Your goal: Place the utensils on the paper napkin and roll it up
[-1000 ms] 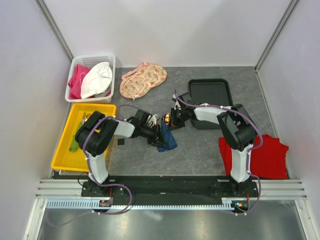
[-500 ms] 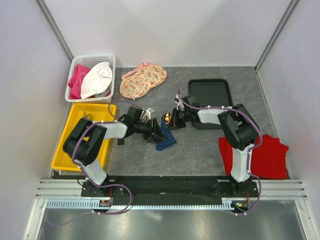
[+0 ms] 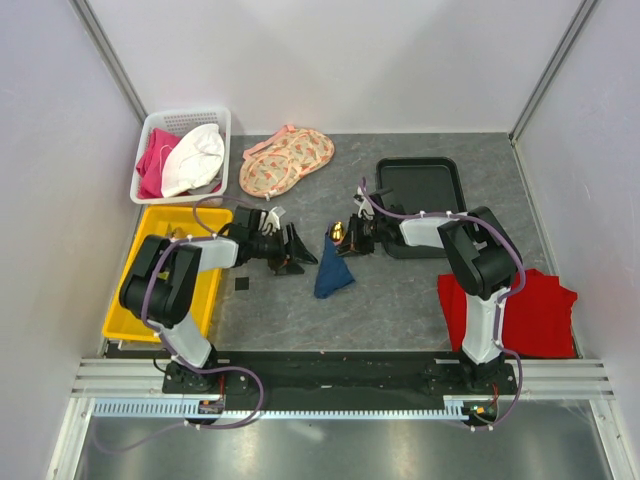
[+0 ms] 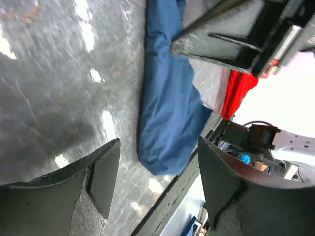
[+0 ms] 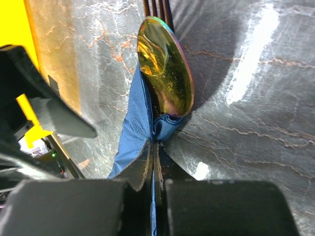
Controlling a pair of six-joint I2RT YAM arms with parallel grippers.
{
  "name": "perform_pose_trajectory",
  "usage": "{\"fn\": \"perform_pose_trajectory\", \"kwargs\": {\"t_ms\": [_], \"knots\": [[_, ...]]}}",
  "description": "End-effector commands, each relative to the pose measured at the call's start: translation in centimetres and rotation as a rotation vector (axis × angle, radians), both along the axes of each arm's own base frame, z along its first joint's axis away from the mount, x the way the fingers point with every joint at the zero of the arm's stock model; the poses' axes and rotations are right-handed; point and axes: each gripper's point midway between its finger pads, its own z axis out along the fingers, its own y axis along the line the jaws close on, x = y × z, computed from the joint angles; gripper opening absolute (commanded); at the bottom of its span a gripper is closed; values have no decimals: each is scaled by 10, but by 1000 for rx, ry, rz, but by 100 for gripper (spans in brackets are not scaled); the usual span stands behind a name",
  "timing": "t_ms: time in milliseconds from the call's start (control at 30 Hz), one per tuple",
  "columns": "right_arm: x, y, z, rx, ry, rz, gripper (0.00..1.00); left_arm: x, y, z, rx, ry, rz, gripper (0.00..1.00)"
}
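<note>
From above, the paper napkin [image 3: 333,272] lies bunched between the left claw [image 3: 297,252] and the right claw [image 3: 346,240]. The utensils [image 3: 338,232] poke out its far end and could slide out if tugged.

Left wrist: the left claw [image 4: 158,147] is wide open and holds nothing, so the loose blue roll may fall open.

Right wrist: the right claw [image 5: 153,162] pinches the napkin's edge tight beside a shiny gold spoon head [image 5: 165,73]. Thin paper could rip.

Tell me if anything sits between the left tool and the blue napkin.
Nothing visible does: only bare table separates the open left tool from the paper napkin. The right tool is shut on the napkin's far end.
</note>
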Motion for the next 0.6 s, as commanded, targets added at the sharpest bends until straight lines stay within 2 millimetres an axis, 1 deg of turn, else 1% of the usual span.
{"fn": "perform_pose_trajectory", "kwargs": {"t_ms": [0,67,200,300,333,467,567], "knots": [[8,11,38,95,-89,32,0,20,-10,10,-43,-92,-54,80],[8,12,42,107,-93,37,0,22,-12,9,-56,-86,-64,80],[8,14,50,128,-98,47,0,28,-19,14,-111,-97,-62,79],[8,10,46,111,-86,48,0,32,-18,4,-84,-65,-36,76],[7,9,41,97,-81,54,0,34,-17,0,-71,-59,-27,75],[3,5,32,82,-58,48,0,38,-17,-4,-45,-54,-7,72],[2,6,31,89,-54,47,0,36,-18,-6,-21,-59,-18,71]]}}
